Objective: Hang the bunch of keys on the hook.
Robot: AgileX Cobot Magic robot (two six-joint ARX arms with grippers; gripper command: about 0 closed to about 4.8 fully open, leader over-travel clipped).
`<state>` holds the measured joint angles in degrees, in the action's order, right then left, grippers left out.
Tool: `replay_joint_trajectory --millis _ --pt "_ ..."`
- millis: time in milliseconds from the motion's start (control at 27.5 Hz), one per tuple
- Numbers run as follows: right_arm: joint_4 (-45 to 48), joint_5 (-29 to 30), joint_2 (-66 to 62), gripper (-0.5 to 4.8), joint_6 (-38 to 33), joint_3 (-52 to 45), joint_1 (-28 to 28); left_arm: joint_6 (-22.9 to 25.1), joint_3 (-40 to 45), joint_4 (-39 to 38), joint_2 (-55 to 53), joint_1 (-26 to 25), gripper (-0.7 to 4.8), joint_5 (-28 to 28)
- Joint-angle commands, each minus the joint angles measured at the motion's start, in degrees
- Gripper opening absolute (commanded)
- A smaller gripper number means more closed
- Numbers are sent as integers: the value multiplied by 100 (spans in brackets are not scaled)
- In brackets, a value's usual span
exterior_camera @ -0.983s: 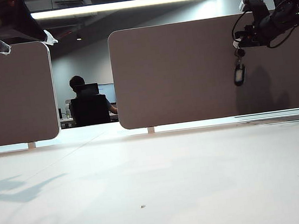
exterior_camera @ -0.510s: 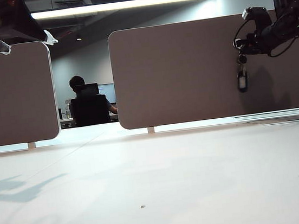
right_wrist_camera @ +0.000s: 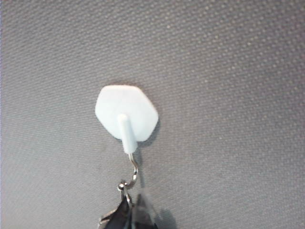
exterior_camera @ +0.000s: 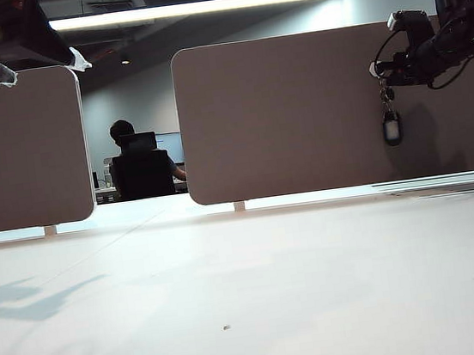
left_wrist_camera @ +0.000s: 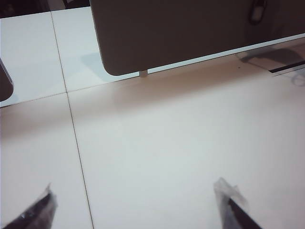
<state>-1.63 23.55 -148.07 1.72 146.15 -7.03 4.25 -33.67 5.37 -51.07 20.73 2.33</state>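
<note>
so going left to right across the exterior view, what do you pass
left brown rounded panel → seated person in dark clothes seen through the gap → wide right brown panel → black oval key fob with bunch of keys hanging under the shut right tool

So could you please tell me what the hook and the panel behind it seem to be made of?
The hook: smooth matte white base, probably plastic, with a thin shiny prong, likely metal.
The panel: grey-brown with a fine woven grain, seemingly fabric-covered.
</note>
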Motion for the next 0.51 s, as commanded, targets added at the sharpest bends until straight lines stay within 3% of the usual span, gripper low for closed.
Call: replay_joint_trajectory --millis 36,182,218,255,328,510 --pt "-28 -267 46 -2 -20 28 -52 0 -31 114 11 2 479 7" --pt "-103 -350 46 8 -13 -33 -52 0 -31 114 11 2 479 33" --pt "-120 -426 46 46 -13 -33 -50 2 -31 114 11 2 479 33" --pt "-116 -455 46 159 -13 -33 -50 2 -31 114 11 2 479 33" --pt "-109 -452 46 253 -15 -31 -50 2 -31 111 11 2 479 35" --pt "-151 -433 87 252 -26 -20 -50 7 -31 116 11 0 479 46"
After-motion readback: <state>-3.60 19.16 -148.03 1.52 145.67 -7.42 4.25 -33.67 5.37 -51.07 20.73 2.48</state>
